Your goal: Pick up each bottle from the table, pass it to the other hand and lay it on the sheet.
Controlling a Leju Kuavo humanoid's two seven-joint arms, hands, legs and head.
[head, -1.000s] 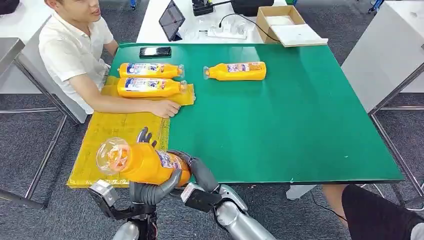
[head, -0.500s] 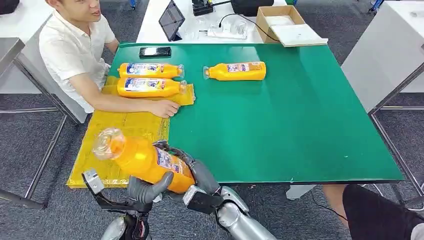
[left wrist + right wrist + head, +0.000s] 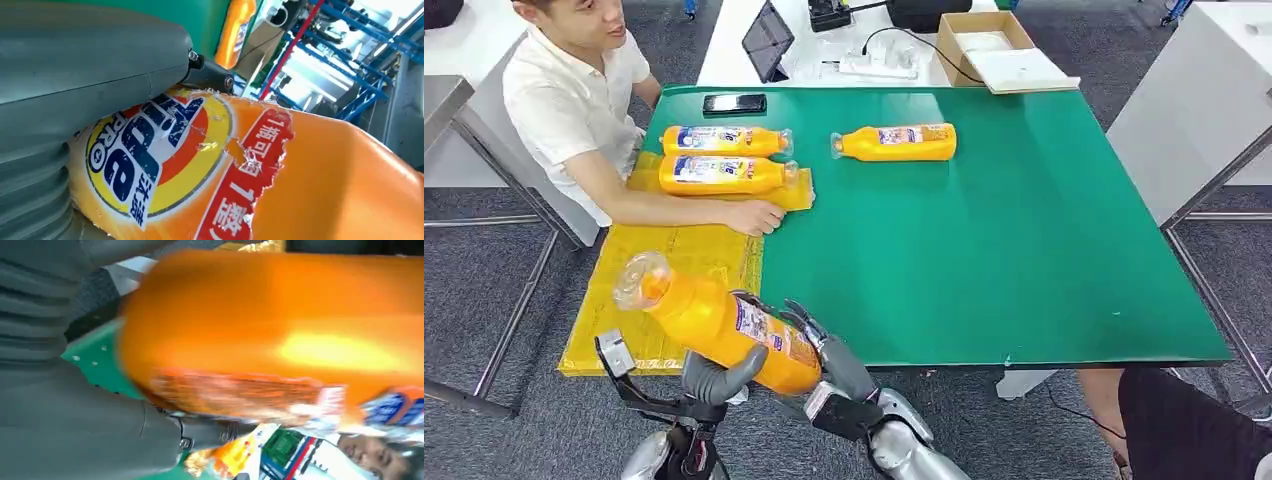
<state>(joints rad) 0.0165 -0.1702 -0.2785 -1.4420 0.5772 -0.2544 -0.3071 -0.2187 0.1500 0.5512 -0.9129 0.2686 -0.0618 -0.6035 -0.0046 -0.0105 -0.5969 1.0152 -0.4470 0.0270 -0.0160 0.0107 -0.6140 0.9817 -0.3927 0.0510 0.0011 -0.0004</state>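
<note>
Mid-transfer: my left hand [image 3: 714, 378] grips the orange bottle [image 3: 714, 322] from beneath at seven o'clock, over the surface's near edge beside the yellow sheet [image 3: 674, 262]; my right hand [image 3: 824, 352] fingers appear released, apart.

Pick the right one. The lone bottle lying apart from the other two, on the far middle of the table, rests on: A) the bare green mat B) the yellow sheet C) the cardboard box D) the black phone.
A: the lone bottle lies directly on the green mat, well clear of the yellow sheet.
</note>
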